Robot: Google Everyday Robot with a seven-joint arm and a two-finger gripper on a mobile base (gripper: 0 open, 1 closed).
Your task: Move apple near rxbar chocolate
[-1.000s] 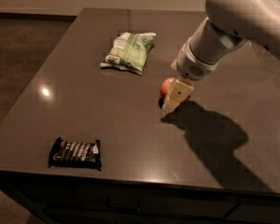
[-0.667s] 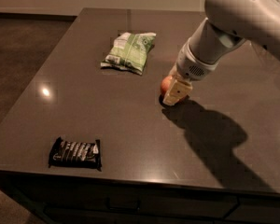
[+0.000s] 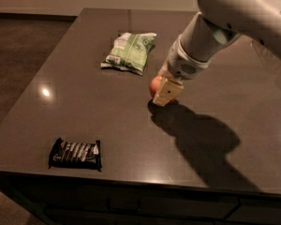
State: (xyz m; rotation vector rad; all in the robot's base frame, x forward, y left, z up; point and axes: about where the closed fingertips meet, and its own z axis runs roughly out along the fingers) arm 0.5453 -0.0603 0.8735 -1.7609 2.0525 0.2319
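On the table: bag at the back, apple just front-right of it, gripper at the apple – seemingly touching. Bar front-left, well apart.

The dark, glossy table carried three things: a green-and-white snack bag toward the far side, the apple near the middle, and the rxbar chocolate lying flat by the near left edge, well apart from the apple. The gripper was low over the tabletop, right against the apple.
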